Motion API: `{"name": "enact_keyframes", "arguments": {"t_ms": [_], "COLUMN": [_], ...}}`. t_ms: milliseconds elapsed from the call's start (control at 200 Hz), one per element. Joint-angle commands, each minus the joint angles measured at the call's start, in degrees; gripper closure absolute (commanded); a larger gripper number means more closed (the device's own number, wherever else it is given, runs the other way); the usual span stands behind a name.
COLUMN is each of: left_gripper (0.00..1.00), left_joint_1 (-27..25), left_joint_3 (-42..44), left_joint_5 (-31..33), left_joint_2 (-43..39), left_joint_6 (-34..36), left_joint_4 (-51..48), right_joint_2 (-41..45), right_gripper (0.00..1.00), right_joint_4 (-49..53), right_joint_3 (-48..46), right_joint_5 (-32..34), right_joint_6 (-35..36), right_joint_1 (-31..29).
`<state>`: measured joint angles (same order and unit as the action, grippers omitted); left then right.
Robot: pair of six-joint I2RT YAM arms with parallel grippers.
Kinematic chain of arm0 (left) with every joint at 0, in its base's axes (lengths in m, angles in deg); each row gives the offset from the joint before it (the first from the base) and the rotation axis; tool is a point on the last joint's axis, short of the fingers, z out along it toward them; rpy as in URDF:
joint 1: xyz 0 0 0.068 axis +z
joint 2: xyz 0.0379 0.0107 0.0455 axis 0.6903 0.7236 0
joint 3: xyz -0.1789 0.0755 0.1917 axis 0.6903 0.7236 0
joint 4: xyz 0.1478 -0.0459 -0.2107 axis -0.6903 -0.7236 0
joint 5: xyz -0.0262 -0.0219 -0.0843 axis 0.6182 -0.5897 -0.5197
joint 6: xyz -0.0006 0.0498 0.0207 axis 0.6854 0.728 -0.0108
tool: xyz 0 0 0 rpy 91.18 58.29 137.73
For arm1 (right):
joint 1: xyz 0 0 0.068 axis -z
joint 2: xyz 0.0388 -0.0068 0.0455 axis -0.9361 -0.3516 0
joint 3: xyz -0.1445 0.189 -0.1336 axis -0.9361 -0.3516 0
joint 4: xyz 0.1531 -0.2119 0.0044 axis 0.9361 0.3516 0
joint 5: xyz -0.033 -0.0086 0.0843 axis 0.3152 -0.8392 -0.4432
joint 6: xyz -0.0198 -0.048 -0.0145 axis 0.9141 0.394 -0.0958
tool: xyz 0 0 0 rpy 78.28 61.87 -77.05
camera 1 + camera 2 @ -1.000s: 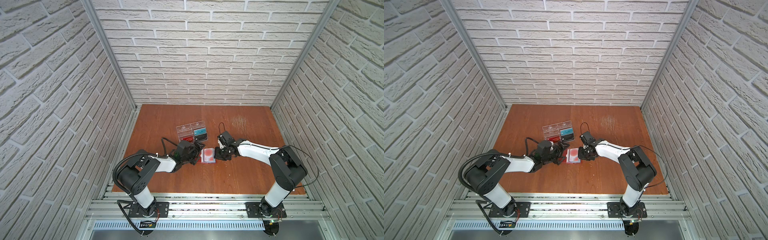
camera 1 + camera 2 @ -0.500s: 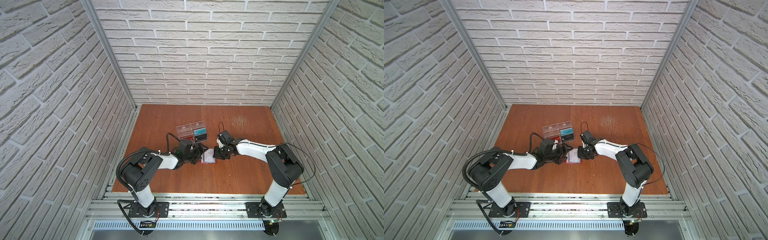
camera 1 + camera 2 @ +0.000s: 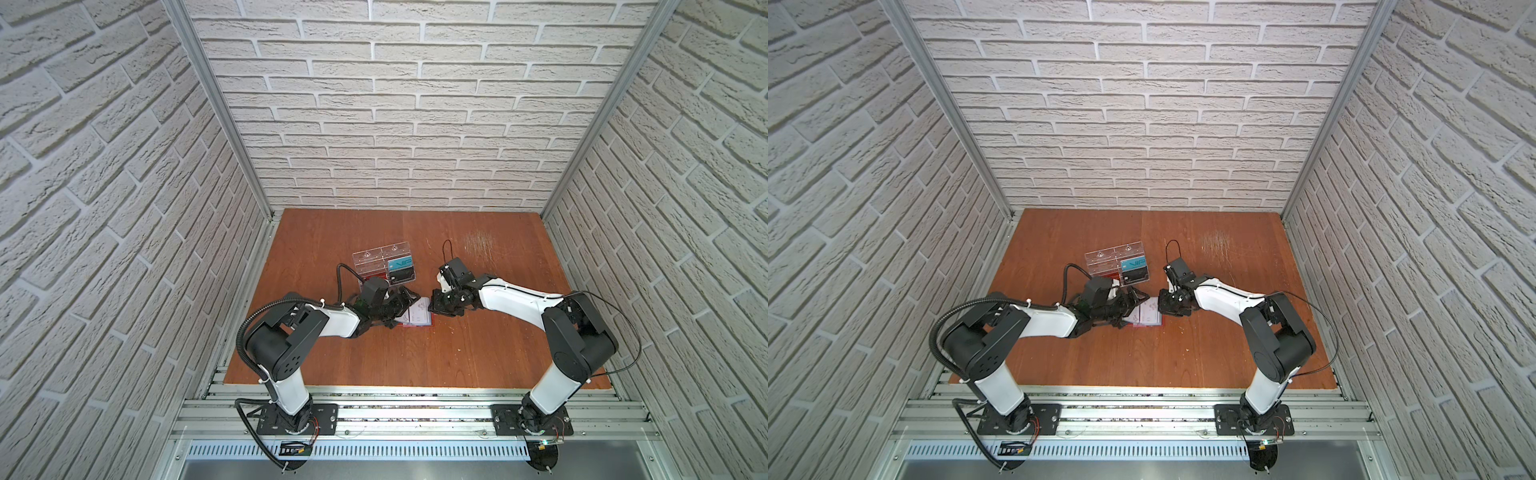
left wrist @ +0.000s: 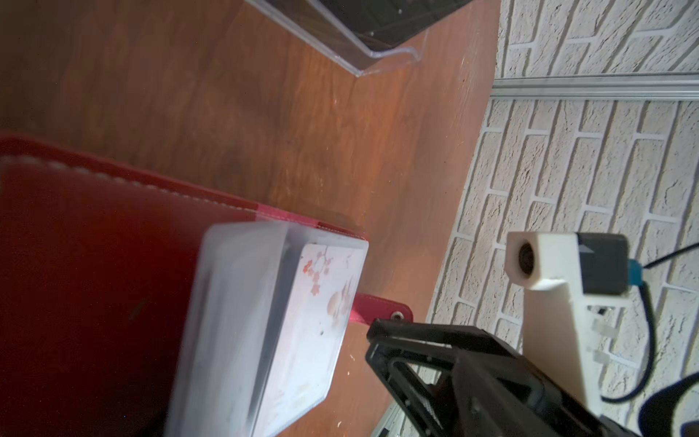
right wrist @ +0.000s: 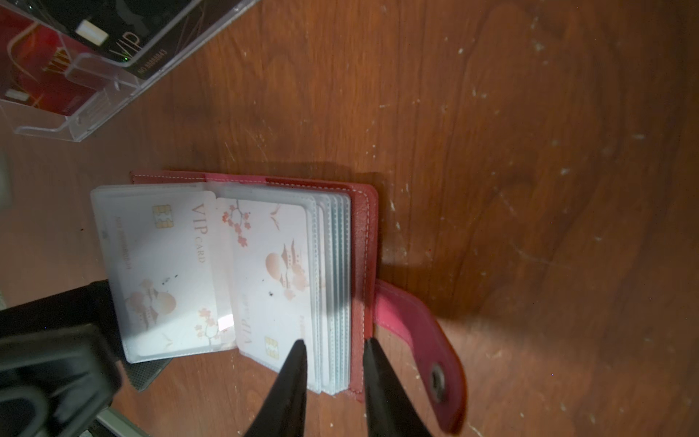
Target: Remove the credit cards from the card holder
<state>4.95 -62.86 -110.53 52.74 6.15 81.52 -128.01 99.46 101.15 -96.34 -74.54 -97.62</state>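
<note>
Red and leather-like, the small card holder [image 5: 365,234] is laid open near the middle of the brown wooden table [image 3: 457,357], two white blossom-printed credit cards [image 5: 162,265] shown in its clear sleeves [image 5: 336,265] and a clear acrylic rack [image 3: 374,259] set just beyond it toward the far edge. The black fingertips [image 5: 299,363] of the right gripper [image 5: 334,350] are set narrowly apart astride the sleeve stack's edge; a pinch cannot be confirmed. The left gripper [image 3: 402,311] is seen spread wide at the holder's left page, with nothing clamped.
</note>
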Motion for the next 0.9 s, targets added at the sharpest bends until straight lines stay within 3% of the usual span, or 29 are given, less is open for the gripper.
{"name": "enact_keyframes", "arguments": {"t_ms": [0, 895], "left_gripper": [0.09, 0.08], "left_joint_1": [-0.58, -3.13], "left_joint_3": [-1.79, -9.10], "left_joint_5": [0.72, 2.18], "left_joint_2": [1.08, 1.52], "left_joint_6": [-0.74, -0.98], "left_joint_4": [2.09, -2.32], "right_joint_2": [1.45, 7.57], "right_gripper": [0.69, 0.59], "right_joint_4": [-1.12, -2.70], "right_joint_3": [-1.15, -6.63], "right_joint_5": [0.08, -2.49], "right_joint_6": [-0.24, 0.10], "right_joint_1": [0.25, 4.32]}}
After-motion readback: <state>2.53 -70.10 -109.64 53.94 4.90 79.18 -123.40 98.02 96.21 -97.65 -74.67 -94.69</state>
